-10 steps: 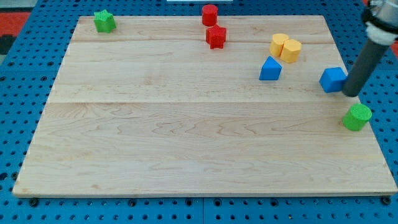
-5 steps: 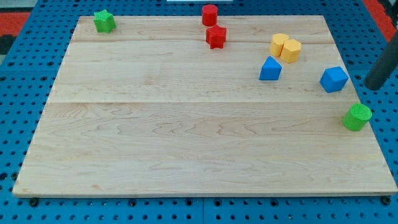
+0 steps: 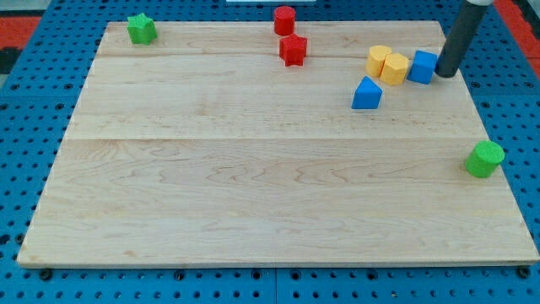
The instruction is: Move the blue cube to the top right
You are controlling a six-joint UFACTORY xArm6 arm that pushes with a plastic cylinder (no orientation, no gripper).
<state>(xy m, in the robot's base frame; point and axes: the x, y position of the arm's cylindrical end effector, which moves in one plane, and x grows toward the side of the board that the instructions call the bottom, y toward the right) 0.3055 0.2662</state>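
Note:
The blue cube [image 3: 423, 66] sits near the board's upper right, touching the right yellow block [image 3: 395, 68]. My tip [image 3: 445, 74] is right beside the cube on its right side, touching or nearly touching it. The dark rod rises from there toward the view's top right.
A second yellow block [image 3: 379, 59] sits left of the first. A blue triangular block [image 3: 366, 93] lies below them. A green cylinder [image 3: 484, 159] is at the right edge. A red cylinder [image 3: 284, 19] and red star [image 3: 293, 50] are at top centre, a green star [image 3: 142, 29] at top left.
The blue cube moved up and left, from the right-middle of the board to beside the yellow blocks. My tip swung out to the right, then came up and left to the cube's right side.

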